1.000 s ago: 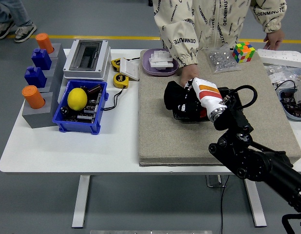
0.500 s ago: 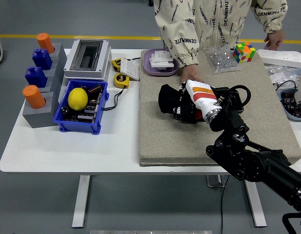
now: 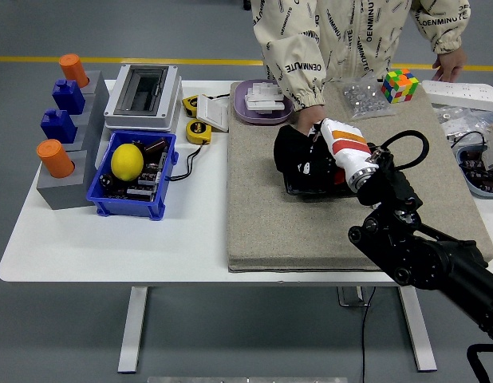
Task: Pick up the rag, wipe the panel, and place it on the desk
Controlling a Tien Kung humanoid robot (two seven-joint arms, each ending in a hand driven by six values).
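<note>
We are wiping the panel, right hand gripping the black rag; next, setting it down on the desk.

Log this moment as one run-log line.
phase: wiping | right hand: shut on black rag, on panel | person's hand: at panel's far edge | left: not in view

My black right arm comes in from the lower right corner, bent upward at the elbow. Its white-and-orange wrist angles up-left, and my right robot hand is curled on a black rag.
</note>
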